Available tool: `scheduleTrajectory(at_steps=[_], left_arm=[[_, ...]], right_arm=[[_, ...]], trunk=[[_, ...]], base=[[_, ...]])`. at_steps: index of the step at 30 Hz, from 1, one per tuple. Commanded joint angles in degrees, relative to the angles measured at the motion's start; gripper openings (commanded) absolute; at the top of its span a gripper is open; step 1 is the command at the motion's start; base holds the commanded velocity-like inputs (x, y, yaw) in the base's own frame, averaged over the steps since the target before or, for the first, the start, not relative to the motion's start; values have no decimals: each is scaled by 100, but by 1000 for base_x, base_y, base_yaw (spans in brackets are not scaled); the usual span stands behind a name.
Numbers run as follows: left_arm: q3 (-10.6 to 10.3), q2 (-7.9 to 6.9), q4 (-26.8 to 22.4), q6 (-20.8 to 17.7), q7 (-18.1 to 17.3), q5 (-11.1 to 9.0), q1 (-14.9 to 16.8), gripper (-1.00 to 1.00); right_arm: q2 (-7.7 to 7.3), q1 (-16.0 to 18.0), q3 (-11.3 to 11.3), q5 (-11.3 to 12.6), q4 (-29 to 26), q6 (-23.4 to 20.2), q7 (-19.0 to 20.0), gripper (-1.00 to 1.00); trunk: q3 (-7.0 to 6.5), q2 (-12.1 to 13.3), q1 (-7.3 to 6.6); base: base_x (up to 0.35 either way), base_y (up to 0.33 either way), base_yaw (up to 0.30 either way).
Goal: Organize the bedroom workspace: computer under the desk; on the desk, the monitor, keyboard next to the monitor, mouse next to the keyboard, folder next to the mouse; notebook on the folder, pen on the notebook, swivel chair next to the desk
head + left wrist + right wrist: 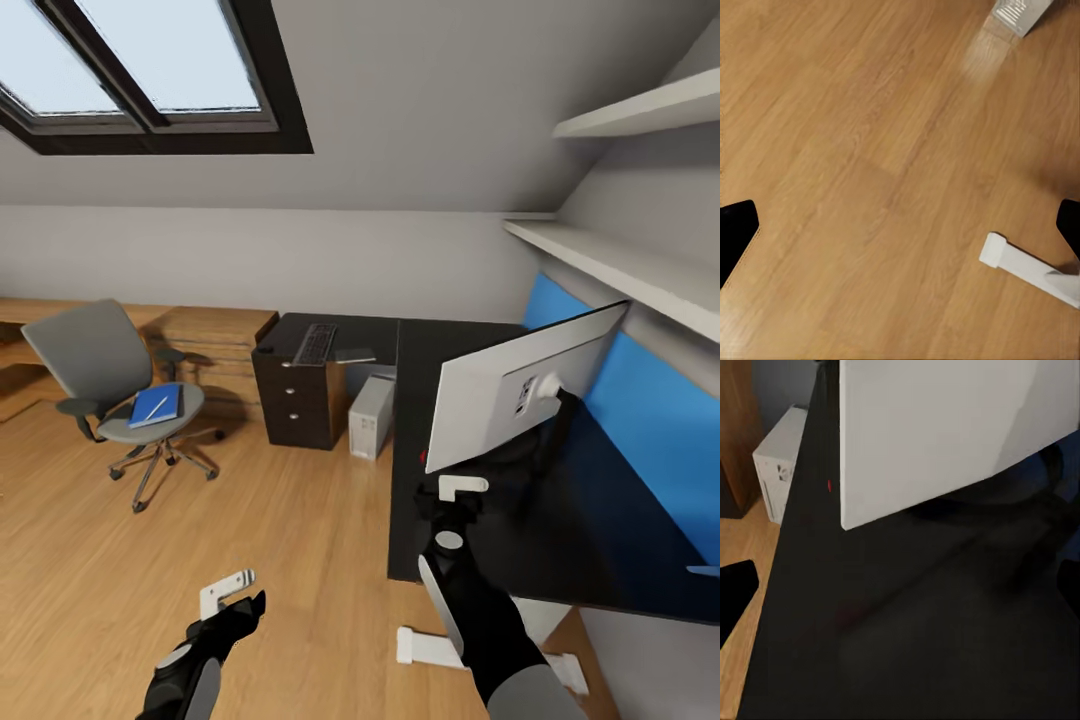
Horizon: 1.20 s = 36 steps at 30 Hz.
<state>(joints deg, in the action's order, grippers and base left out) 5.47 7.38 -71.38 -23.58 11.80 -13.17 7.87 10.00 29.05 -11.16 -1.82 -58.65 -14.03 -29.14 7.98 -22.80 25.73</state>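
The head view looks down across the desk (470, 560). The right wrist view hangs close above it, sharing the monitor (520, 395) (945, 427). The left wrist view faces the floor (870, 180) beside the desk.

Monitor (520, 390) seen from grey back only; screen face hidden. Computer (371, 416) partly hidden by desk (470, 560) edge. Small object beside keyboard (315, 344) too small to identify. Both grippers' jaw state not discernible.
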Motion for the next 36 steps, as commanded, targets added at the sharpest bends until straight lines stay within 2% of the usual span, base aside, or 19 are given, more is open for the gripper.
scheduleTrajectory(at_steps=[1,3,6,10,11,14,19,31,36], left_arm=[[-20,6,-11,52,33,-57,4,100],[-37,7,-7,187,27,-55,4,100],[-39,2,4,243,30,-55,4,100],[-60,12,8,260,25,-37,4,100],[-107,13,9,265,30,5,4,100],[-221,6,13,268,38,140,4,100],[-277,5,19,266,42,217,4,100],[-292,1,44,266,41,220,4,100],[-291,0,52,266,42,219,4,100]], right_arm=[[0,-4,-9,-24,-15,123,-32,100],[0,-32,-9,-33,-16,449,-97,100],[0,-114,-14,-106,-21,915,-488,100],[0,-210,-23,-487,-15,1401,-883,100],[0,-233,-24,-628,-12,1542,-972,100],[0,-269,-20,-853,-13,1738,-1117,100],[0,-284,-18,-954,3,1821,-1190,100],[0,-286,-18,-969,12,1834,-1207,100],[0,-286,-18,-975,19,1834,-1208,100]], trunk=[[12,-12,6],[12,-12,6],[12,-12,6],[12,-12,6],[12,-12,6],[12,-12,6],[12,-12,6],[12,-12,6],[12,-12,6]], base=[[239,235,0],[280,189,0],[194,71,0],[201,18,0],[281,7,0],[265,4,0],[97,1,0],[101,1,0],[88,143,0]])
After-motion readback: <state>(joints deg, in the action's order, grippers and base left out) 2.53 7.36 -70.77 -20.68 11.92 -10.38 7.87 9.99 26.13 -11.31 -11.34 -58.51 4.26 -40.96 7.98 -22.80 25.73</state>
